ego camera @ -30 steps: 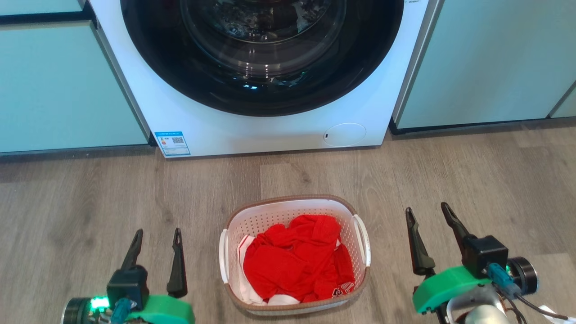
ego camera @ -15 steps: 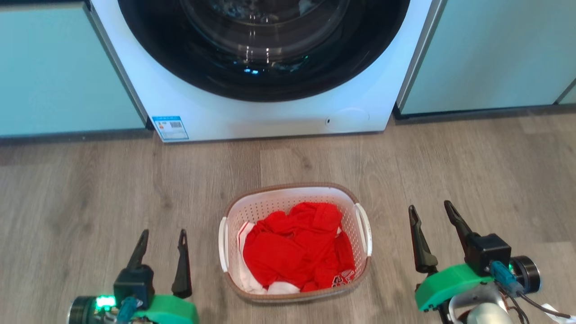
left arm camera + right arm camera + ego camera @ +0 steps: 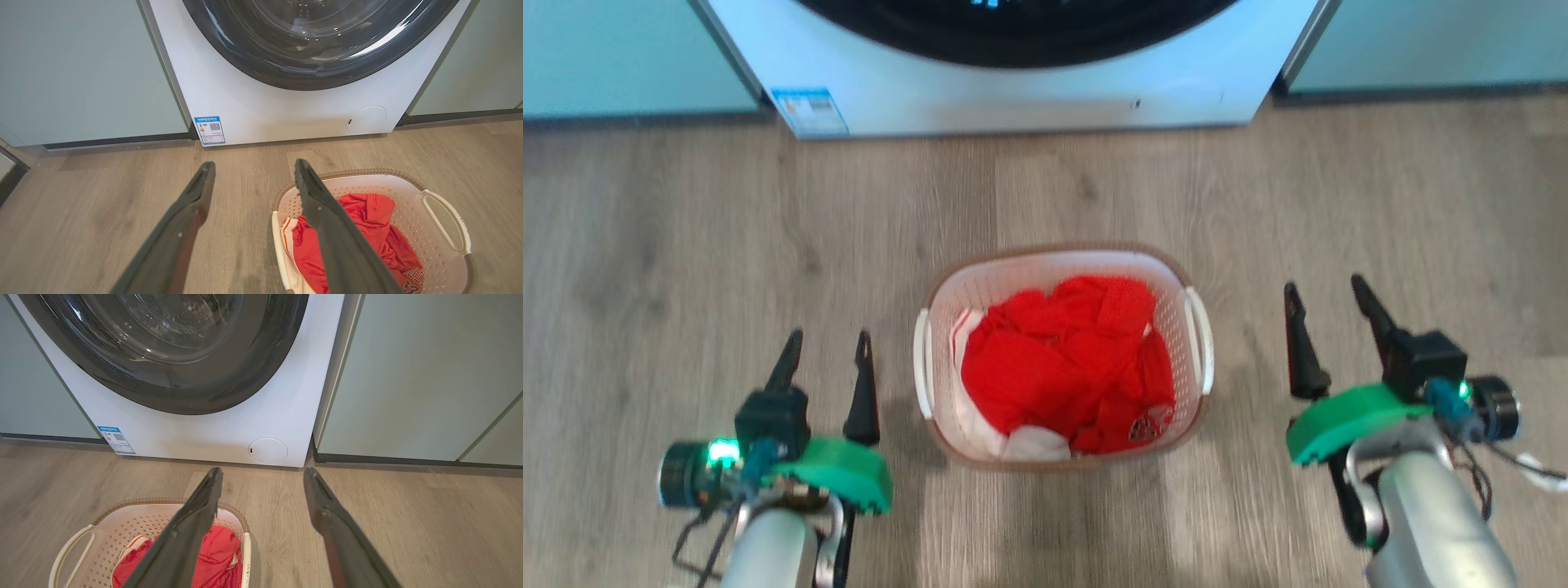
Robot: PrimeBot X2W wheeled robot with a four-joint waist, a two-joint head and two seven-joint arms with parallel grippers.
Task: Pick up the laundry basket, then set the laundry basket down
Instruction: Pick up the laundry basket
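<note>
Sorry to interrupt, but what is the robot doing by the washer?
The robot faces the laundry basket, which sits on the floor before the washer, holding red clothing. Its left claw and right claw are open, one either side of the basket, touching nothing. The basket is not yet lifted.

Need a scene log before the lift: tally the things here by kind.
Laundry basket: 1
Red clothing heap: 1
Washer: 1
Pincers, left pincer and right pincer: 2
Total: 5
</note>
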